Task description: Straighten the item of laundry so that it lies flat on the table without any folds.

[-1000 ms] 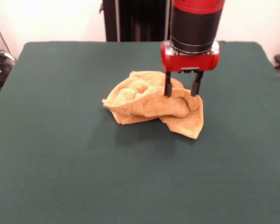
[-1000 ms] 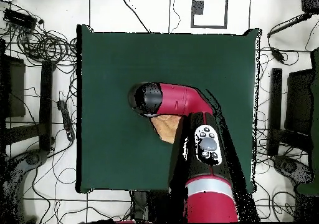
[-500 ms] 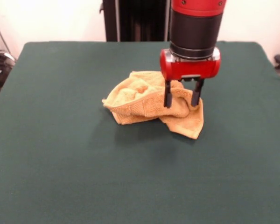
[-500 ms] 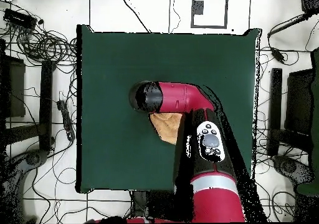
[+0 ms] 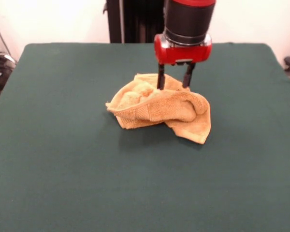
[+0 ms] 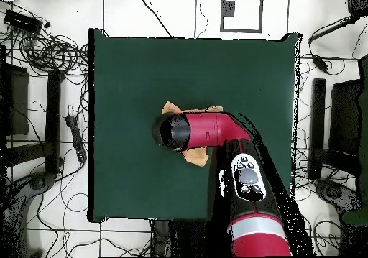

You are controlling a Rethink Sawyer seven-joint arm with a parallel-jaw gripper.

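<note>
Front view: the golden-orange terry towel [image 5: 159,108] lies bunched in a folded heap near the middle of the green table [image 5: 63,169]. The gripper [image 5: 174,82] stands over the heap's far edge, fingers parted and holding nothing, tips seemingly behind the top fold.

Overhead view: the arm [image 6: 215,136] hides most of the towel [image 6: 194,157]; only corners peek out, so contact is uncertain.

This looks like the reach-for-a-grasp step. Next, I judge, it should pinch an edge and draw it outward to open the folds.
</note>
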